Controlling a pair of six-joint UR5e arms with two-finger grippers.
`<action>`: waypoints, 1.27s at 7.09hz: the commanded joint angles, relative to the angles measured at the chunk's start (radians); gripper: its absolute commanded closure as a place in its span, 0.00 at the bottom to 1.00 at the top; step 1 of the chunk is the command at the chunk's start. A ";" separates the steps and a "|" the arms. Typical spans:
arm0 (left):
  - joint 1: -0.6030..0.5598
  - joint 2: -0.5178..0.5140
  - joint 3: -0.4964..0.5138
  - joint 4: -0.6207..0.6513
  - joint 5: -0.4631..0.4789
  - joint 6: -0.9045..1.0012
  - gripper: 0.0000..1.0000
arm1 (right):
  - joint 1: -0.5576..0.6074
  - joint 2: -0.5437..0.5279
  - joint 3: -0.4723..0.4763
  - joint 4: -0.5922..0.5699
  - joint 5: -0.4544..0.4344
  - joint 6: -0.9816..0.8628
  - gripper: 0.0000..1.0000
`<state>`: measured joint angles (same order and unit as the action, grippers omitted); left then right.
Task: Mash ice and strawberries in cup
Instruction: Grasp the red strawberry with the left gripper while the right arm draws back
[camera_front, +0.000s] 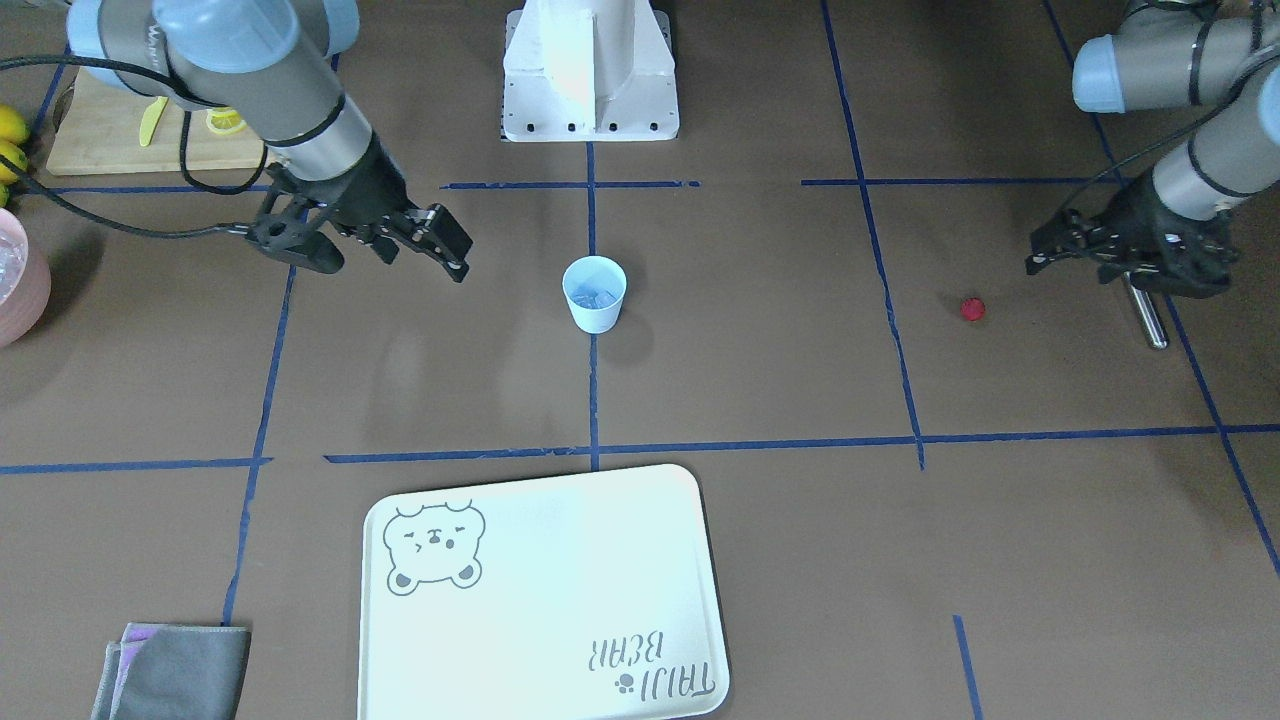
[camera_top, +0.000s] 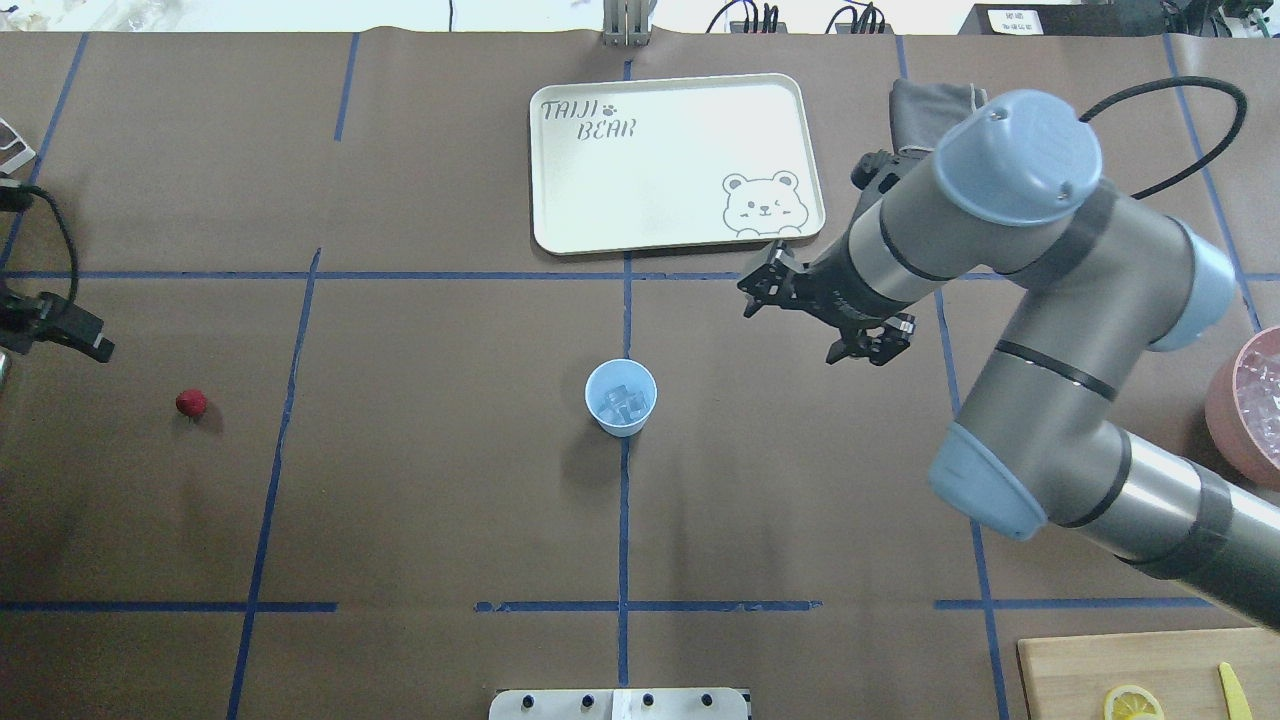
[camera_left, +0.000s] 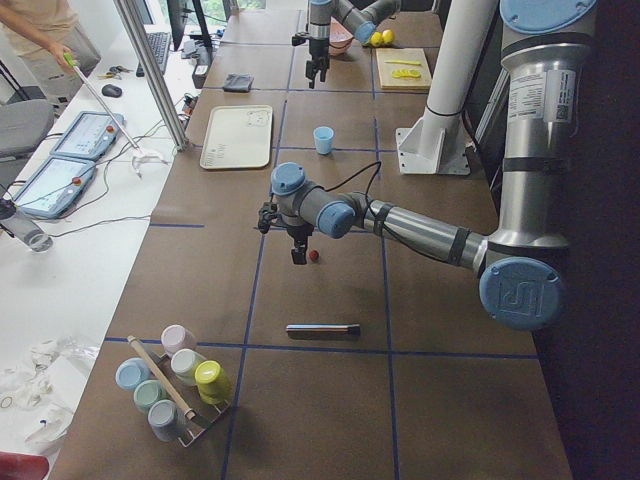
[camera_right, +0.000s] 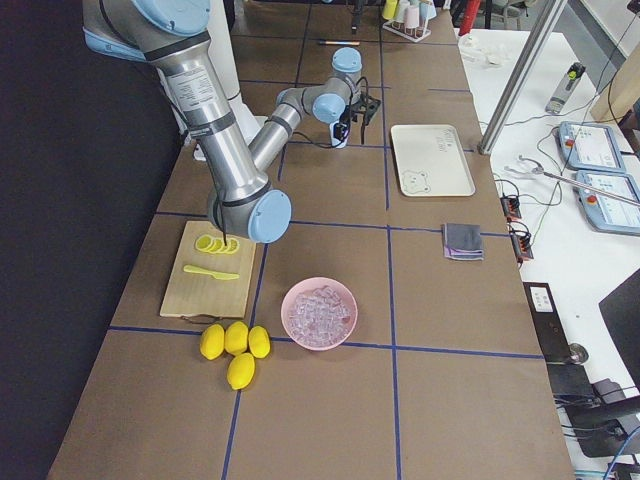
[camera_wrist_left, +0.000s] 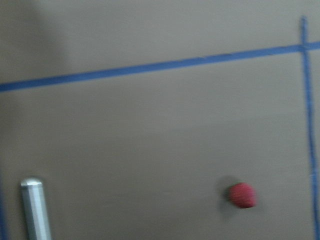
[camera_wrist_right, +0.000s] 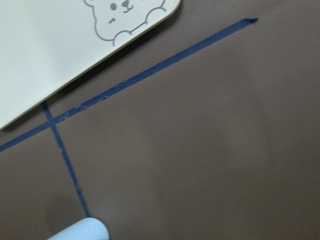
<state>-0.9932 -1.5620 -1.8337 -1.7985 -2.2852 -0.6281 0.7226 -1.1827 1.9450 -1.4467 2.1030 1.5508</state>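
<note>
Cream bear tray (camera_front: 560, 600) near table edge, folded gray cloth (camera_front: 175, 672) beside it. Wooden cutting board (camera_right: 195, 295) bearing lemon slices (camera_right: 212, 244), yellow knife (camera_right: 210, 272). Four whole lemons (camera_right: 236, 337) just beside board, pink bowl (camera_right: 286, 305) near. Metal rod (camera_left: 323, 329) lying flat on table.

The table (camera_front: 760, 560) under me wears a brown, matt, paper-like sheet, crossed by strips of blue tape (camera_front: 593, 400) with a faint sheen. My right claw (camera_front: 380, 265) and left claw (camera_front: 1125, 262) are matt black. My right arm (camera_top: 1050, 260) is satin grey metal with smooth pale blue caps. The cup (camera_front: 596, 315) looks like smooth plastic, barely shiny; the ice (camera_front: 597, 296) in it is clear and glassy. The strawberry (camera_front: 972, 309) is dull red, its skin too small to read. The rod (camera_front: 1146, 318) is polished metal. The tray (camera_front: 560, 600) is cream, smooth, softly glossy. The cloth (camera_front: 185, 675) is grey, soft-looking fabric. The cutting board (camera_front: 100, 135) is bare pale wood.
</note>
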 joint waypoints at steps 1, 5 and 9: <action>0.126 -0.018 0.016 -0.021 0.125 -0.126 0.00 | 0.017 -0.072 0.022 0.006 0.005 -0.084 0.00; 0.151 -0.044 0.140 -0.160 0.125 -0.140 0.01 | 0.017 -0.074 0.025 0.005 0.005 -0.084 0.00; 0.163 -0.064 0.154 -0.171 0.125 -0.151 0.51 | 0.017 -0.072 0.025 0.005 0.003 -0.084 0.00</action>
<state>-0.8332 -1.6253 -1.6817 -1.9683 -2.1592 -0.7765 0.7390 -1.2554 1.9695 -1.4420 2.1058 1.4665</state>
